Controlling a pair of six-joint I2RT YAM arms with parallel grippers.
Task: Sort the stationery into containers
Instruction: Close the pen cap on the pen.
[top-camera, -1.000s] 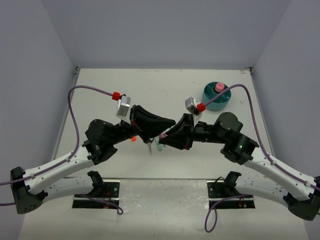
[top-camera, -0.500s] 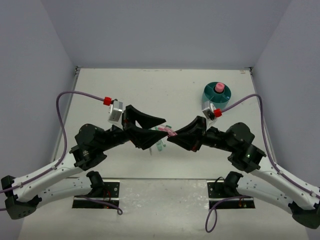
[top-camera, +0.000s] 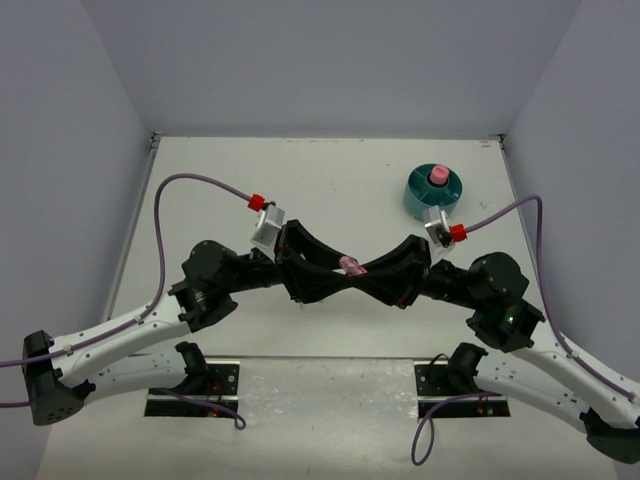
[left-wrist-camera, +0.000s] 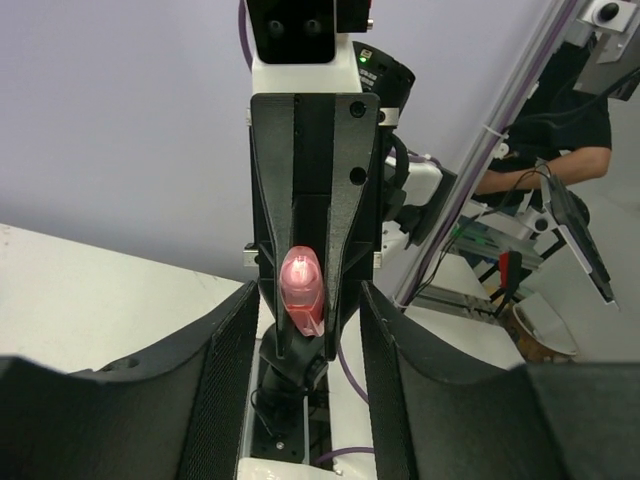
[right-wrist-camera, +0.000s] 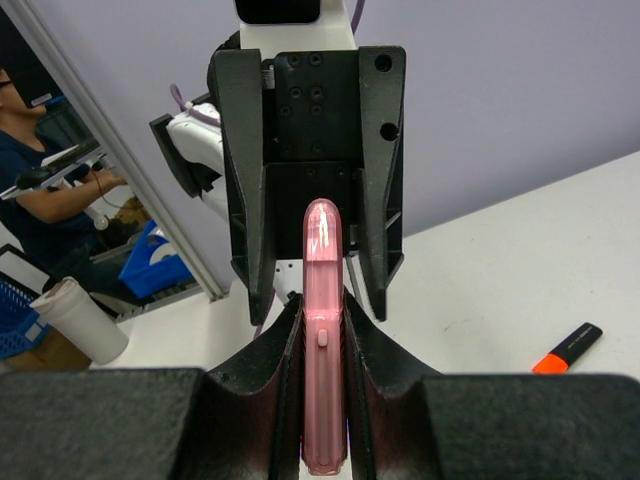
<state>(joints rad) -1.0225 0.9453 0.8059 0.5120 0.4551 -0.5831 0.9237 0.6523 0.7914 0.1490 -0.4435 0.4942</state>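
A pink highlighter (right-wrist-camera: 323, 350) is clamped lengthwise in my right gripper (right-wrist-camera: 323, 310), its rounded cap sticking out past the fingertips. My left gripper (left-wrist-camera: 308, 300) faces it head-on with its jaws open. The left fingers (left-wrist-camera: 225, 370) straddle the highlighter's (left-wrist-camera: 302, 290) cap and the right fingertips without touching. From above, both grippers meet over the table's middle, left gripper (top-camera: 340, 270) and right gripper (top-camera: 362, 272), with the highlighter (top-camera: 350, 266) between them. The teal container (top-camera: 415, 195) stands at the back right with a pink-capped bottle (top-camera: 437, 176) in it.
An orange highlighter (right-wrist-camera: 567, 348) lies on the white table (top-camera: 250, 180), seen only in the right wrist view. In the top view both arms cover the table's middle, so anything lying beneath them is hidden. Grey walls close in the table on three sides.
My left gripper went from shut to open. Both arms shifted, and the point where the grippers meet moved a little to the right. The right gripper kept its grip on the pink highlighter.
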